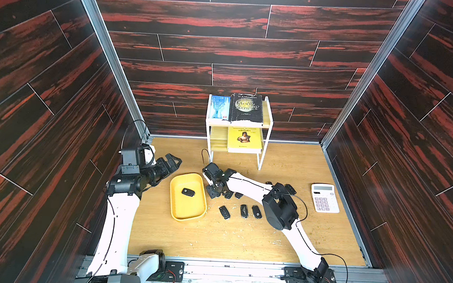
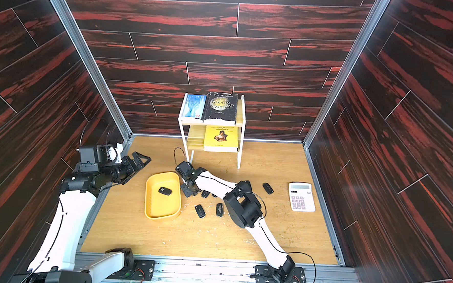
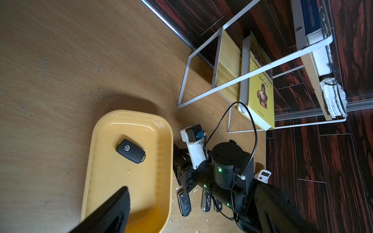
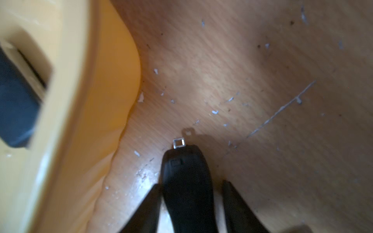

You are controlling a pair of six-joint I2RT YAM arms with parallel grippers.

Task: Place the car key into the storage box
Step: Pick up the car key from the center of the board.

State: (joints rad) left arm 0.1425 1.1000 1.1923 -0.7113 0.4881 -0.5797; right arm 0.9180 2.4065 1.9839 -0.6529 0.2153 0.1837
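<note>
The storage box (image 1: 188, 218) is a shallow yellow tray left of the table's middle, seen in both top views (image 2: 161, 216). One black car key (image 1: 188, 192) lies inside it, and the left wrist view shows this key (image 3: 130, 151) on the box floor (image 3: 141, 181). My right gripper (image 1: 213, 194) is low on the table just right of the box. In the right wrist view its jaws straddle another black car key (image 4: 186, 171): one finger (image 4: 153, 197) touches it and a gap shows at the other. My left gripper (image 1: 172, 162) hovers open and empty behind the box's left corner.
Several more black keys (image 1: 224, 212) (image 1: 244, 211) (image 1: 290, 188) lie on the table to the right of the box, partly under my right arm. A white calculator (image 1: 325, 198) sits far right. A white two-tier shelf (image 1: 238, 132) with books stands at the back.
</note>
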